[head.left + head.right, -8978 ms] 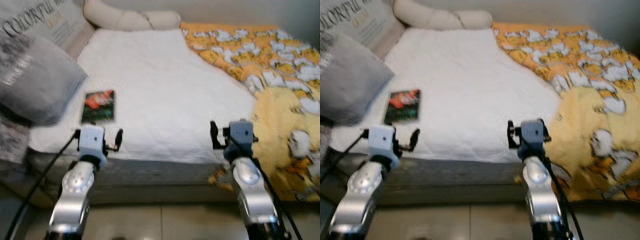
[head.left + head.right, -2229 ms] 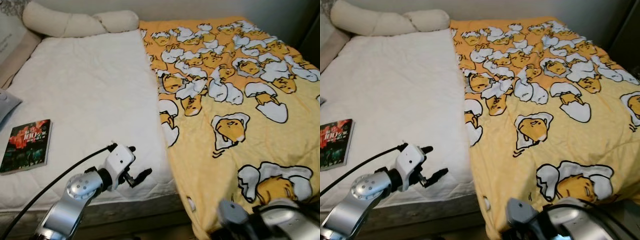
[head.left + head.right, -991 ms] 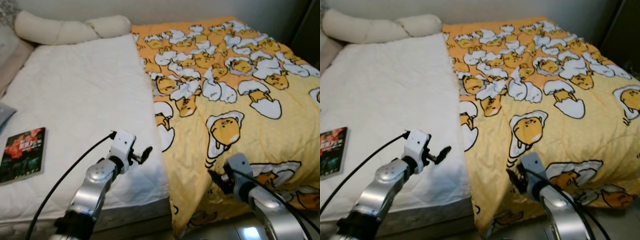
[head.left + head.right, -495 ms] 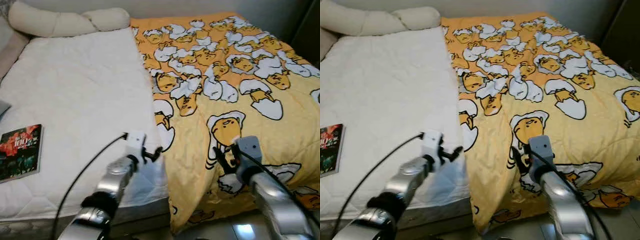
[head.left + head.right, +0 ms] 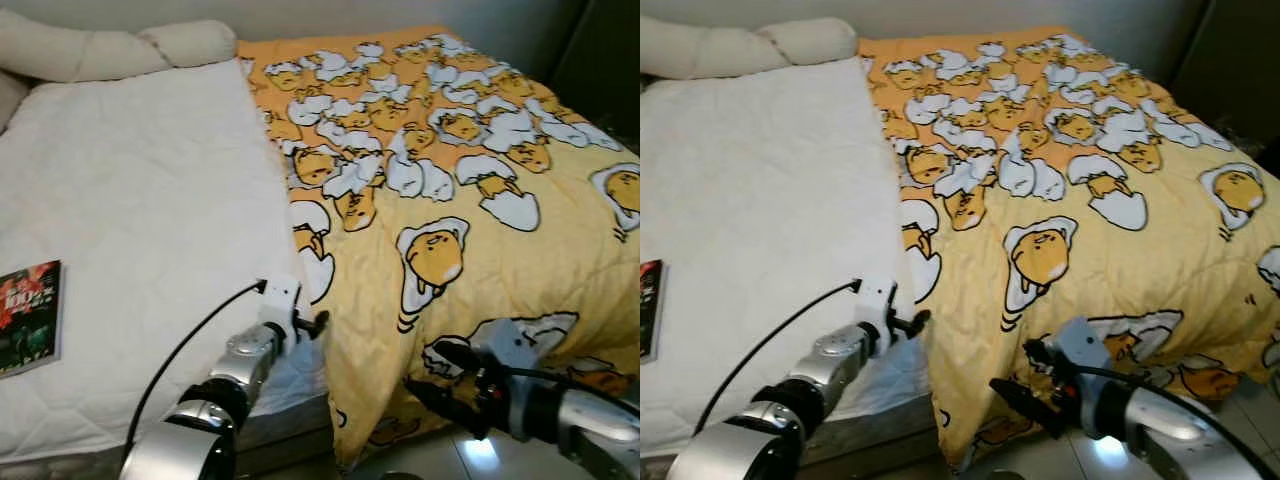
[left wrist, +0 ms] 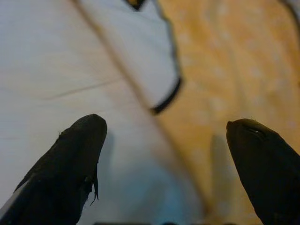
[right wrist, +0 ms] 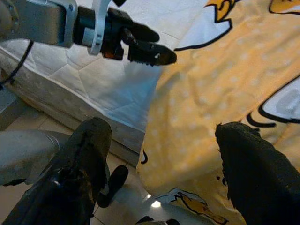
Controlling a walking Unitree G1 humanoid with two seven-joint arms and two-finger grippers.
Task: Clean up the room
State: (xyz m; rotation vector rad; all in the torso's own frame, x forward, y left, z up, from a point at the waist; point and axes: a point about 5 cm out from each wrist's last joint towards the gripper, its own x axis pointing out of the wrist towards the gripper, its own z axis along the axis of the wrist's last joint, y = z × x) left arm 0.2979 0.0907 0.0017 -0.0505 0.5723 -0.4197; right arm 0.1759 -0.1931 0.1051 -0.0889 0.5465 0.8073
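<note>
A yellow blanket (image 5: 470, 200) printed with egg cartoons covers the right half of the bed and hangs over its near side. Its left edge lies on the white mattress (image 5: 130, 210). My left gripper (image 5: 313, 324) is open at that edge near the bed's front; in the left wrist view its fingers (image 6: 70, 164) straddle the blanket's edge (image 6: 168, 93). My right gripper (image 5: 425, 372) is open, low beside the hanging blanket (image 7: 211, 93), pointing left toward the other gripper. A book (image 5: 28, 315) with a dark red cover lies on the mattress at far left.
A long cream pillow (image 5: 110, 48) lies across the head of the bed. Dark furniture (image 5: 600, 60) stands past the bed at far right. Tiled floor (image 5: 480, 455) shows below the bed's front edge, by my right arm.
The camera has shifted right. My left gripper reached right to the blanket's edge. My right gripper dropped from above the blanket to beside its hanging part, turned left.
</note>
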